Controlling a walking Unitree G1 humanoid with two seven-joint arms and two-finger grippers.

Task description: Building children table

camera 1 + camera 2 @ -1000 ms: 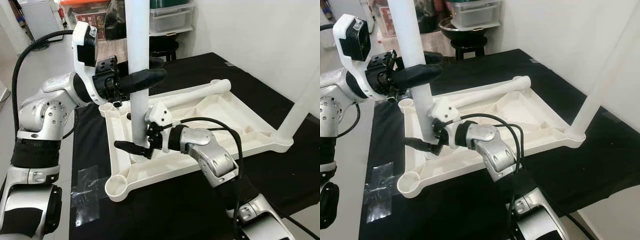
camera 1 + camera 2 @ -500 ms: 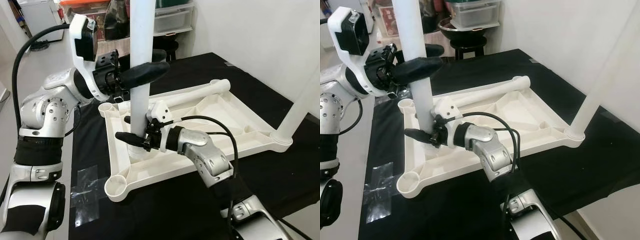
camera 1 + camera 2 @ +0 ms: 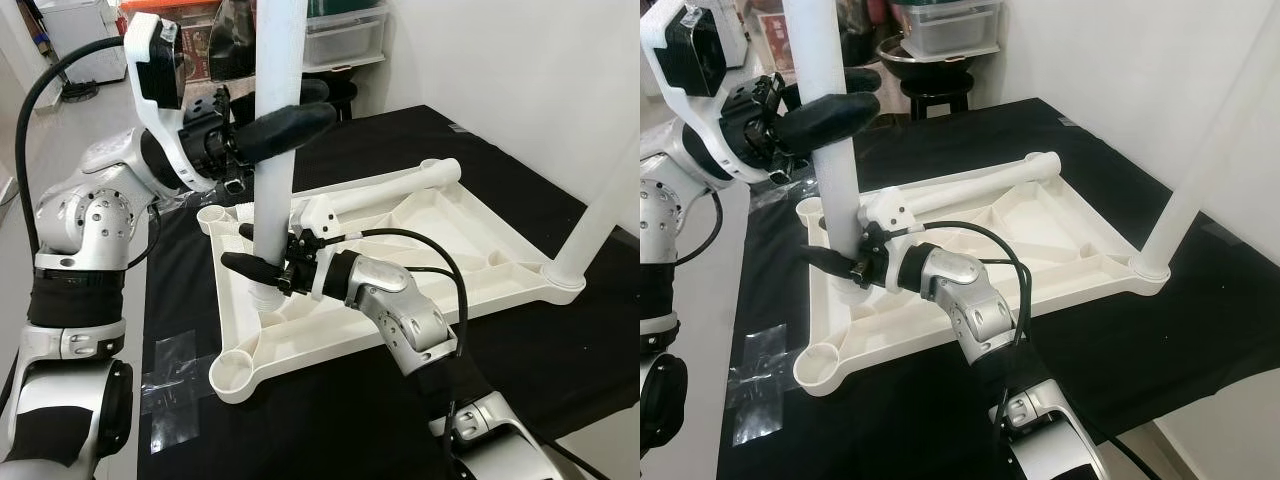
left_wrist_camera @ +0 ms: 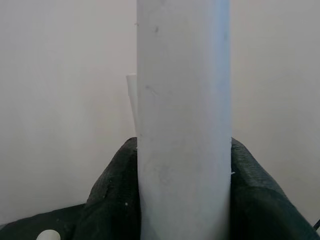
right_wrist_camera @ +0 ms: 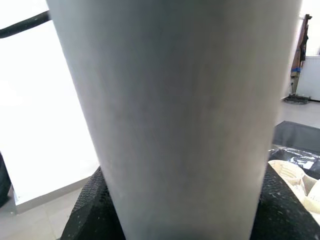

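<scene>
Legs: three, one upright leg (image 3: pixel 275 150) | left gripper (image 3: pixel 285 125), right gripper (image 3: pixel 262 270): jaws clamp it | tabletop (image 3: pixel 420 240): one

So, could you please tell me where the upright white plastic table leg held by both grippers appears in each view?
Left eye view: white plastic table leg, upper centre-left.
Right eye view: leg, upper left.
Left wrist view: leg, centre, between black fingers.
Right wrist view: leg, very close.
Shared landmark: upturned white tabletop.
</scene>
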